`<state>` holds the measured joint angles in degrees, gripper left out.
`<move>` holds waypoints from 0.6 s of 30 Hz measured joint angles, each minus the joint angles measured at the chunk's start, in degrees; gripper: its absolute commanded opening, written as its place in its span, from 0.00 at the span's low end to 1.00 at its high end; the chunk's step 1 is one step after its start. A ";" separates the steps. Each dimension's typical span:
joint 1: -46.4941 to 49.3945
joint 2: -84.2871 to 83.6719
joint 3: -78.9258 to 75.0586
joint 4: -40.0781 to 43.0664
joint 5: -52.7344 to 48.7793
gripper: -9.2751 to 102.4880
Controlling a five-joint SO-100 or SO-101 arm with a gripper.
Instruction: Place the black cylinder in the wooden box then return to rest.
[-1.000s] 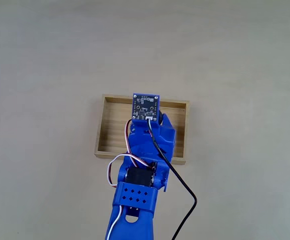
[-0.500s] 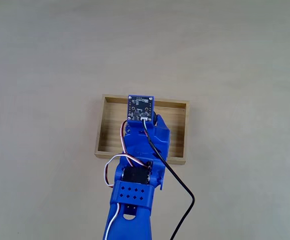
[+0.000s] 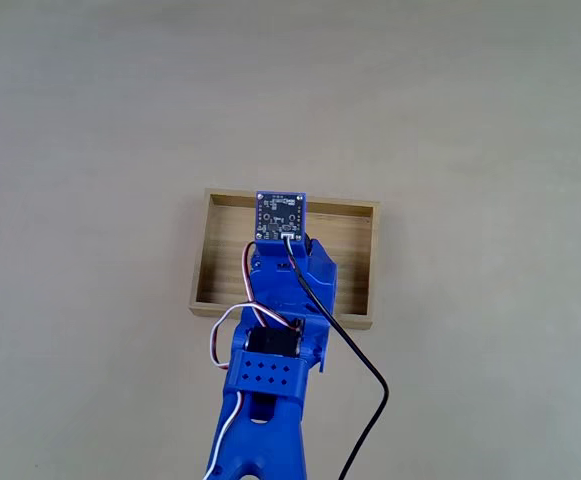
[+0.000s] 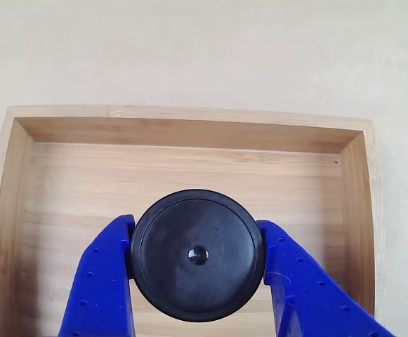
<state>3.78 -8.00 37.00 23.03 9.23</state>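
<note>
In the other view you see the black cylinder (image 4: 197,254) from above: a round matte top with a tiny dimple at its centre. The gripper (image 4: 197,263) holds it, one blue finger (image 4: 105,281) pressed against its left side and the other against its right, so the fingers are clamped on the cylinder. You find the cylinder over the floor of the wooden box (image 4: 182,133), toward the near side and roughly midway between the left and right walls. You cannot tell whether its base touches the floor or hangs just above it.

In the fixed view the box (image 3: 355,262) lies on a pale table (image 3: 90,120), and the blue arm (image 3: 275,345) reaches up from the bottom edge over the box's middle. A small square circuit board (image 3: 281,216) on the arm sits over the box's far wall. White, red and black wires (image 3: 355,350) loop along the arm, the black one trailing down to the right.
</note>
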 measured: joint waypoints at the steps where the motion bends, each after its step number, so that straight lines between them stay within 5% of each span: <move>1: 0.00 0.44 0.00 -0.35 0.00 0.23; 18: 1.49 4.39 0.00 -2.64 0.00 0.23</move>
<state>5.27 -3.60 37.00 20.39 9.23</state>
